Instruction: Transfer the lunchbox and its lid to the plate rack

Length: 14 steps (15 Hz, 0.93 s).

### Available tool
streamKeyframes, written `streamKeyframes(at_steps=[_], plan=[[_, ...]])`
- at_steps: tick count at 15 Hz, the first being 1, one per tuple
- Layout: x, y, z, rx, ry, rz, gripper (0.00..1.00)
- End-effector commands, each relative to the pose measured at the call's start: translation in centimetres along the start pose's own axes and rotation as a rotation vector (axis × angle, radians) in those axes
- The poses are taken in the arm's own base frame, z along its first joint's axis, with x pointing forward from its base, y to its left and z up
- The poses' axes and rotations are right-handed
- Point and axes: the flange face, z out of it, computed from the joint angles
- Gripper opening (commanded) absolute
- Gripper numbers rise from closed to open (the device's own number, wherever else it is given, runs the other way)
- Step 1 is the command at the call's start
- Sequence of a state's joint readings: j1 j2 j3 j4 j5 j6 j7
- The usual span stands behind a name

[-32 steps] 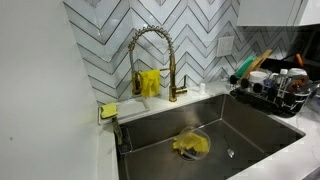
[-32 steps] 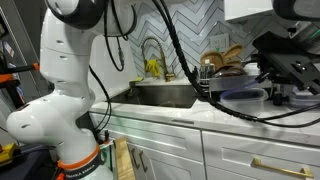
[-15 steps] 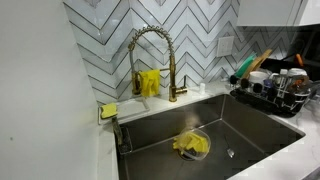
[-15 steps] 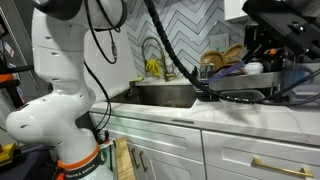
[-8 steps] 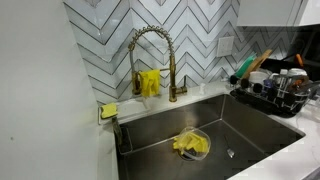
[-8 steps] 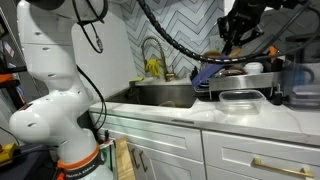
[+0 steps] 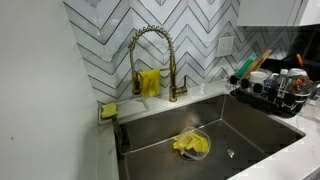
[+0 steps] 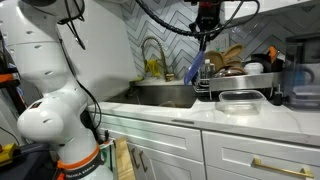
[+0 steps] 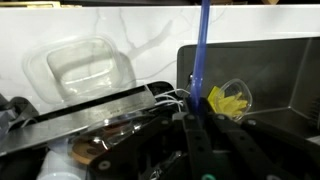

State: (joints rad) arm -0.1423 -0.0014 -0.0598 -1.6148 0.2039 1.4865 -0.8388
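Observation:
My gripper (image 8: 203, 40) is shut on a blue lid (image 8: 195, 68) and holds it on edge, hanging down above the near end of the plate rack (image 8: 228, 72), by the sink. In the wrist view the lid (image 9: 203, 55) shows as a thin blue strip rising from between my fingers, with the gripper (image 9: 203, 118) at its base. The clear lunchbox (image 8: 240, 98) stands open on the white counter beside the rack, and it also shows in the wrist view (image 9: 88, 68). The rack (image 7: 270, 95) holds several dishes and utensils.
A steel sink (image 7: 250, 135) holds a clear bowl with a yellow cloth (image 7: 190, 145), also seen in the wrist view (image 9: 228, 98). A gold faucet (image 7: 150, 55) and a yellow sponge (image 7: 108, 110) stand behind it. A dark appliance (image 8: 300, 80) stands beyond the lunchbox.
My arm has swung from over the counter's right end towards the sink, carrying the blue lid. The lunchbox now stands uncovered on the counter.

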Motion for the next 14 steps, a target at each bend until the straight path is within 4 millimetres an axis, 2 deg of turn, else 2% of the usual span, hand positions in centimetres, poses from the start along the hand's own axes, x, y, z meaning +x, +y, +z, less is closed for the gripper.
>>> streamKeyframes(at_steps=[1,4,5,7,9,10,11,14], plan=[[1.6,-4.9,1.6,-0.087,-0.023,-0.113,0.02],[3.7,-7.7,2.6,-0.134,-0.032,-0.175,0.02],[4.0,-6.3,1.8,-0.091,-0.02,-0.145,0.09],[4.6,-7.5,2.3,-0.106,-0.027,-0.172,0.09],[4.6,-7.5,2.4,-0.108,-0.027,-0.173,0.09],[4.5,-7.4,2.4,-0.108,-0.027,-0.171,0.02],[4.1,-7.5,2.2,-0.118,-0.031,-0.173,0.02],[4.8,-9.1,1.6,-0.17,-0.063,-0.22,0.02]])
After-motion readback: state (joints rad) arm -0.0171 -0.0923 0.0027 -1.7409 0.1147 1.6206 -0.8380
